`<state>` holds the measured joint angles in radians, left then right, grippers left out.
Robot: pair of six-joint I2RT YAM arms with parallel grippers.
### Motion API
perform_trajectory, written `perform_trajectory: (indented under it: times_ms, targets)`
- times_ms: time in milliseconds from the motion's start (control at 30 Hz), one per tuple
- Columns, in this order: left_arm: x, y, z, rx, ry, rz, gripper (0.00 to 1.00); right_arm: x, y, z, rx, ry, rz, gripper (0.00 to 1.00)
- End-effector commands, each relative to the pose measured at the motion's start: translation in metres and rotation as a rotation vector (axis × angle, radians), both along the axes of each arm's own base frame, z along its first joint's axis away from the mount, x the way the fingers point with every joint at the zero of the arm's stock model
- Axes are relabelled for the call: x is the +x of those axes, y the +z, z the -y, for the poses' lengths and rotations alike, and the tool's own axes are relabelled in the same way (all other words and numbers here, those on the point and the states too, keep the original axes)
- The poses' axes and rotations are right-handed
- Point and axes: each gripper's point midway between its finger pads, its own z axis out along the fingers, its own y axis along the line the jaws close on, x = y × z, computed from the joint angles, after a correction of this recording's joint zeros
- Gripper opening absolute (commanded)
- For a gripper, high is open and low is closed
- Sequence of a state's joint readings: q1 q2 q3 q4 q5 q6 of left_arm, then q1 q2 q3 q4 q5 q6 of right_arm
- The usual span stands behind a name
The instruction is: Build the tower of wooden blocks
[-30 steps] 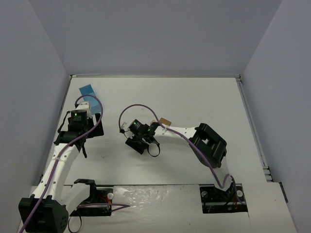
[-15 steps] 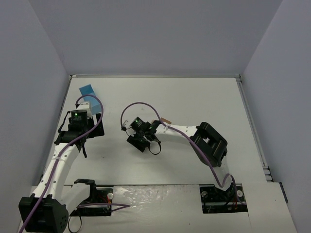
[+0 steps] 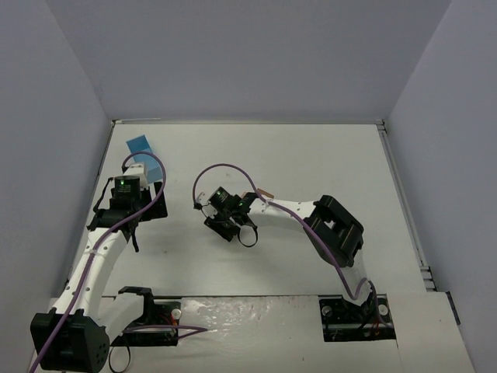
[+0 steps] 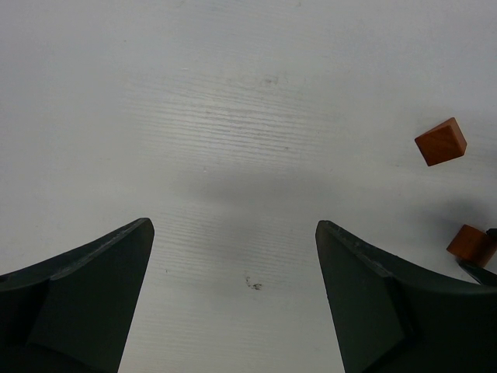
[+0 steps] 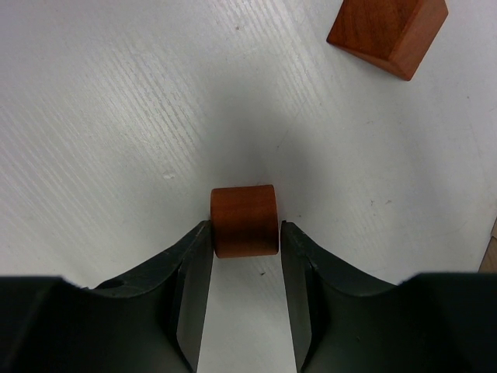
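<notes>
A: Hands first. How do they stand?

B: The right hand [image 5: 245, 230] is drawn in on a round reddish-brown block [image 5: 245, 217]. Both fingertips meet its sides, and the block sits on the tabletop [image 3: 311, 155]. The left hand [image 4: 233, 233] is spread wide, its fingers [image 4: 78, 295] well apart and gripping nothing.

A: Where is that block on the tabletop?

B: Left of centre, roughly midway between the near and far edges. From above, the right hand covers it.

A: Anything else hard to make out?

B: An angular reddish-brown block [image 5: 387, 29] lies near the round one but apart from it, cut off by the top of the right wrist view. The left wrist view shows both blocks off to its right, the round one clipped at the frame edge. A tan block [image 3: 264, 192] peeks out beside the right arm, too small to tell its shape.

A: Containers?

B: A light-blue box [image 3: 140, 144] near the far-left corner, just beyond the left hand. Whether it holds anything, I cannot tell.
</notes>
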<state>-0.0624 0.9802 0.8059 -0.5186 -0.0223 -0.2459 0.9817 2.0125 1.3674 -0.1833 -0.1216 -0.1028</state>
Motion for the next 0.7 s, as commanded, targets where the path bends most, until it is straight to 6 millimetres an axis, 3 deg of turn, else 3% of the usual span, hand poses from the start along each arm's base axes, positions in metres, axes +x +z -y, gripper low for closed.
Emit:
perform_trajectory:
  times_ms: [0,233,400,600,667]
  targets:
    - [0.012,0.013,0.000,-0.003,-0.005,0.061,0.83,0.011,0.039,-0.018,0.092,0.007,0.058,0.30]
    - [0.012,0.013,0.000,-0.004,-0.007,0.061,0.83,0.015,0.068,-0.016,0.131,0.006,0.099,0.00]
    - [0.012,0.012,0.002,-0.010,-0.013,0.055,0.83,0.024,0.120,-0.006,0.181,0.015,0.166,0.00]
    - [0.013,0.010,0.002,-0.011,-0.017,0.049,0.83,0.036,0.165,0.025,0.149,0.011,0.227,0.00]
    - [0.013,0.011,0.004,-0.016,-0.023,0.052,0.83,0.043,0.176,0.046,0.126,0.003,0.230,0.00]
